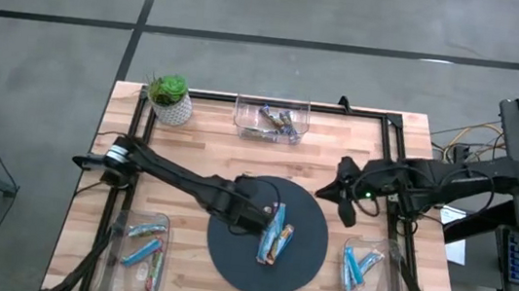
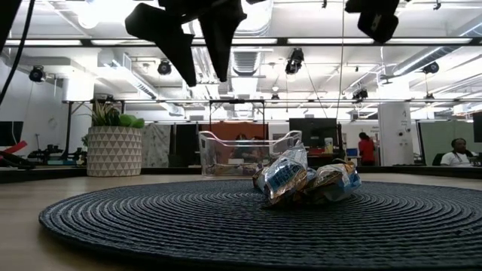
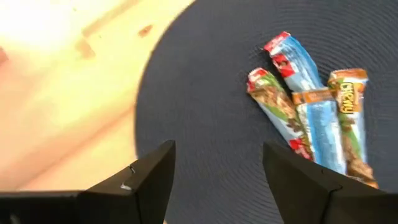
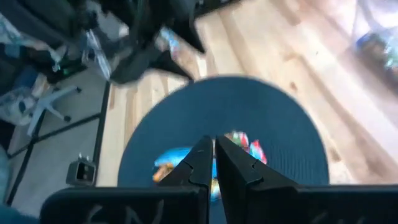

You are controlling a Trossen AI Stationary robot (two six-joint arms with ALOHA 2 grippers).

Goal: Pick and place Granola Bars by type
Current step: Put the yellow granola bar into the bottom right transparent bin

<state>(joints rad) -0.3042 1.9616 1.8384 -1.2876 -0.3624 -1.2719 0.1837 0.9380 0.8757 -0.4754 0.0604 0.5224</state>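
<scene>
A small pile of granola bars (image 1: 275,239) lies on the dark round mat (image 1: 237,260), in blue, green-and-red and orange-brown wrappers (image 3: 311,124); the low view shows them heaped together (image 2: 305,181). My left gripper (image 1: 269,215) hangs open above the mat just beside the pile, empty (image 3: 217,152), with its fingers high over the mat (image 2: 197,60). My right gripper (image 1: 346,206) is moving, shut (image 4: 214,146), off the mat's right edge, raised above the table.
Three clear bins hold more bars: one at the far edge (image 1: 270,119), one near left (image 1: 138,249), one near right (image 1: 363,270). A potted plant (image 1: 169,98) stands at the far left corner. A black frame rims the wooden table (image 1: 200,149).
</scene>
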